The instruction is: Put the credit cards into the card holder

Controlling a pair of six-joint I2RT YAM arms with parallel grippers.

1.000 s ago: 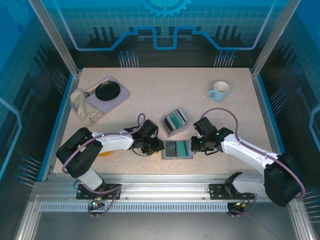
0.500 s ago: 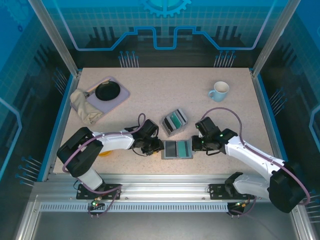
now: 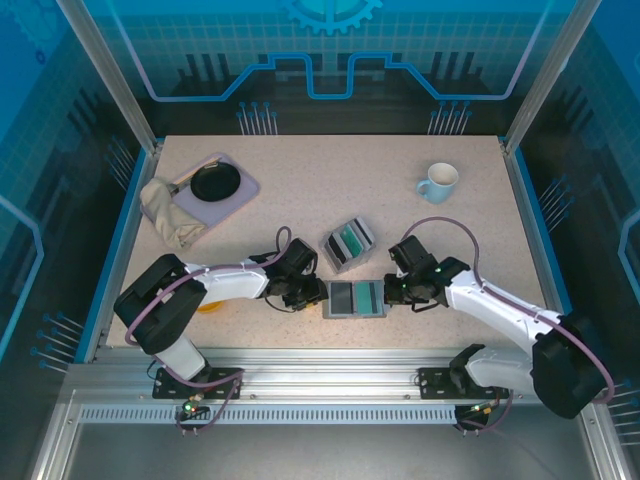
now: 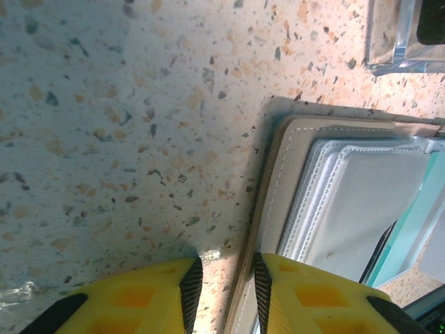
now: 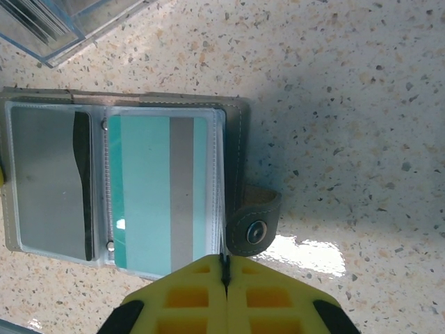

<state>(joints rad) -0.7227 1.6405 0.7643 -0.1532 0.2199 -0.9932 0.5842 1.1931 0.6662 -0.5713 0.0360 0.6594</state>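
The grey card holder (image 3: 355,298) lies open near the table's front edge. In the right wrist view a teal credit card (image 5: 142,191) with a grey stripe sits inside a clear sleeve of the holder's (image 5: 238,160) right half. The snap tab (image 5: 254,221) sticks out to the right. My right gripper (image 5: 224,268) is shut on the thin edges of the clear sleeves. My left gripper (image 4: 224,292) is open and straddles the holder's (image 4: 285,188) left cover edge, with a gap on the table side. More teal cards stand in the clear slotted box (image 3: 348,241).
A pale mug (image 3: 437,181) stands at the back right. At the back left, a lilac tray (image 3: 238,195) carries a black pan, with a beige cloth (image 3: 165,210) beside it. A yellow object (image 3: 205,305) lies under my left arm.
My right arm has shifted very slightly. The holder and the left gripper stay where they were.
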